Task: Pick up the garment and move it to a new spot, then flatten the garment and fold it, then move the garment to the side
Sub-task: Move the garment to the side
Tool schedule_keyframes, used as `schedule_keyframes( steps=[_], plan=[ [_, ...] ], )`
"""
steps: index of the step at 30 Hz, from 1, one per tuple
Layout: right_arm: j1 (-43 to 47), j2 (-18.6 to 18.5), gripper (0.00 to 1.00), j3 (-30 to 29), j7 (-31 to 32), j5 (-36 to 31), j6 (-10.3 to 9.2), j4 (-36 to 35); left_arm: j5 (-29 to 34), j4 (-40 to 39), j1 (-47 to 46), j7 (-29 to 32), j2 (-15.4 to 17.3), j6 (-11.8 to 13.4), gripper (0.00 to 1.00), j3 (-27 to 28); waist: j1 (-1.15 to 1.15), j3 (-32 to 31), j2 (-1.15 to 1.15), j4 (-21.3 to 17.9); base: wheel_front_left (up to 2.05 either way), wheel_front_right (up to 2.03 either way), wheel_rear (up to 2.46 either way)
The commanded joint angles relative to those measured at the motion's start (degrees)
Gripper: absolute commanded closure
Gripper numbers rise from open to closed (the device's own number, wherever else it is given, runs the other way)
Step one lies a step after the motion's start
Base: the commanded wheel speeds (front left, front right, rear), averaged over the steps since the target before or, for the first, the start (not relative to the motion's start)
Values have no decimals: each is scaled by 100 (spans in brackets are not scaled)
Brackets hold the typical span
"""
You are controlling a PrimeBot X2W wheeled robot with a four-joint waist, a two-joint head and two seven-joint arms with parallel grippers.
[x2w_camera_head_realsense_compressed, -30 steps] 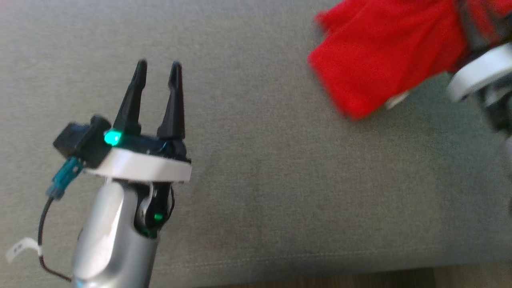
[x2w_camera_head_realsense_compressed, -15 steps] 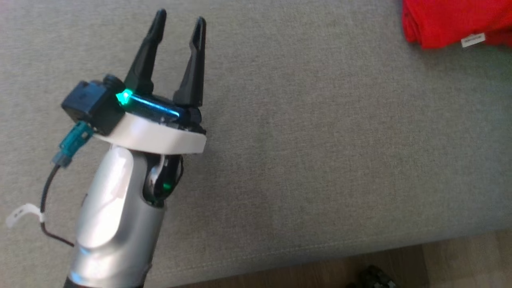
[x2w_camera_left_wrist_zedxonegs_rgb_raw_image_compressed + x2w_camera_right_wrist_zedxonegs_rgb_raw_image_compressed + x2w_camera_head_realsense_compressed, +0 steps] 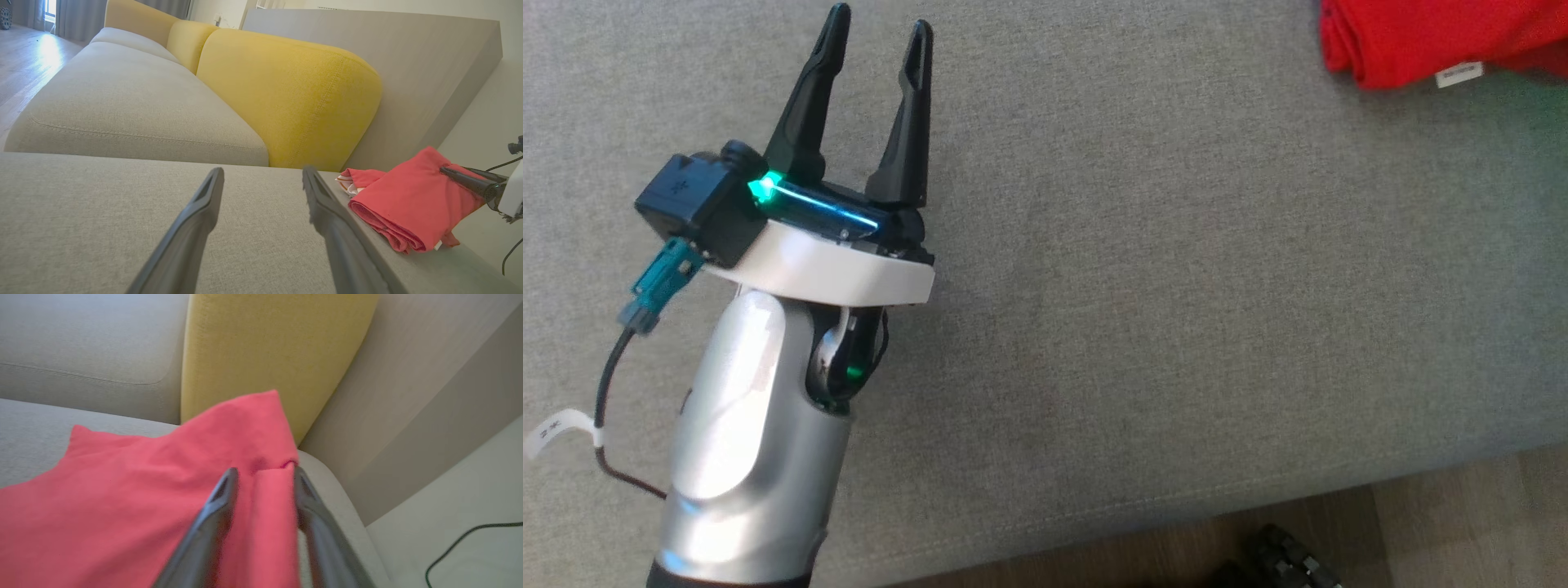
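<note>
The garment (image 3: 1421,37) is red cloth, folded into a bundle at the far right end of the grey sofa seat; a white label sticks out of its near edge. In the left wrist view the garment (image 3: 408,204) lies to the right of my left gripper (image 3: 261,175), well apart from it. My left gripper (image 3: 878,24) hovers open and empty over bare seat. My right gripper (image 3: 263,473) is on the garment (image 3: 122,490), fingers parted, with a raised fold of cloth between them. The right gripper's fingers (image 3: 466,181) rest on the bundle's top.
The grey seat (image 3: 1176,286) stretches between the left gripper and the garment. A yellow back cushion (image 3: 286,94) stands behind it. The seat's front edge meets wooden floor (image 3: 1462,523), where a dark object (image 3: 1282,559) sits. A black cable (image 3: 457,539) lies beyond the sofa's end.
The head camera has shifted. The garment, hanging blurred from the right gripper a second ago, now lies still on the seat. The right gripper's fingers have parted. The left gripper stays open.
</note>
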Motion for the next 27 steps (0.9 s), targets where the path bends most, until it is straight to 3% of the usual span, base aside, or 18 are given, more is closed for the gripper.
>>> schedule_keyframes(
  steps=[1, 12, 27],
  plan=[
    [-16, -32, 0, -22, 35, 65, 12, -146, 20, -180, -29, -29, 66, -28, 0, 218, 0, -37, 0, -4, 0, 0, 0],
    [80, 124, 0, 22, -39, 87, 12, -554, -172, -161, 156, -29, 66, 6, 0, 337, 0, -565, 0, 186, 0, 0, 0],
    [1789, 1302, 0, 268, -650, 307, 12, -2189, -554, -383, 1304, -29, 66, 317, 0, 800, 0, -1866, 0, 800, 0, 0, 0]
  ],
)
